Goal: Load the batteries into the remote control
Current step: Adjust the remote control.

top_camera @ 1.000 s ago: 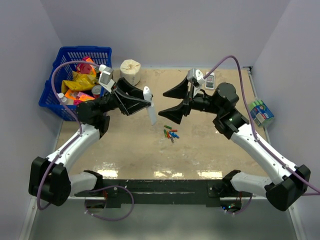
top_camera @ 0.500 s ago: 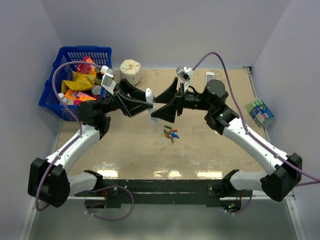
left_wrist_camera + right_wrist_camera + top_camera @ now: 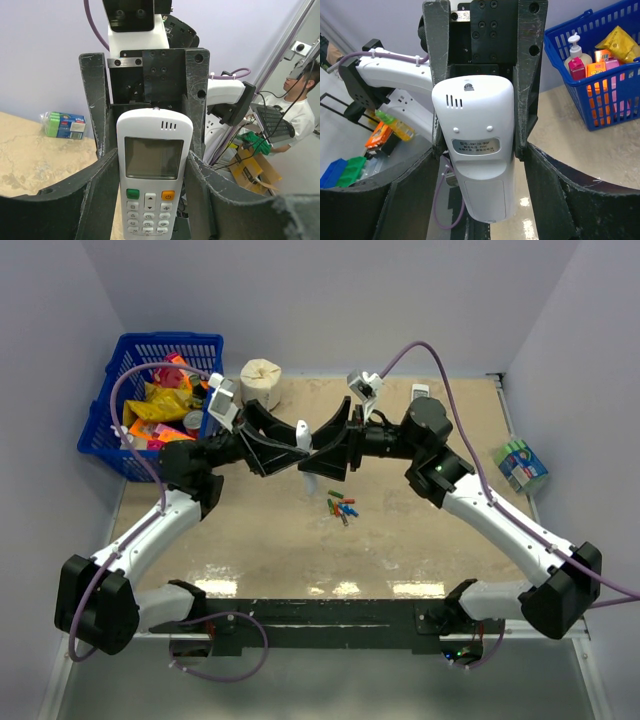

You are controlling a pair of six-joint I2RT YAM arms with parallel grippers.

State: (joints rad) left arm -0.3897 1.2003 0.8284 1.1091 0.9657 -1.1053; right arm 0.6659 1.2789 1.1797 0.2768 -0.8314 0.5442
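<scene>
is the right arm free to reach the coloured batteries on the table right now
Probably not yet: the right arm has its jaws around one end of the slim white remote control, held aloft by the left arm. The small coloured batteries lie uncovered on the table below.

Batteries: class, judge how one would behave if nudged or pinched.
The batteries are slim cylinders lying on their sides, so a nudge would probably roll one. They look tiny and rigid, so likely light. They lie close together, so one may be hard to pinch alone.

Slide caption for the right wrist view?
Back of the white remote, held by the left gripper, between fingers of the right gripper.
</scene>
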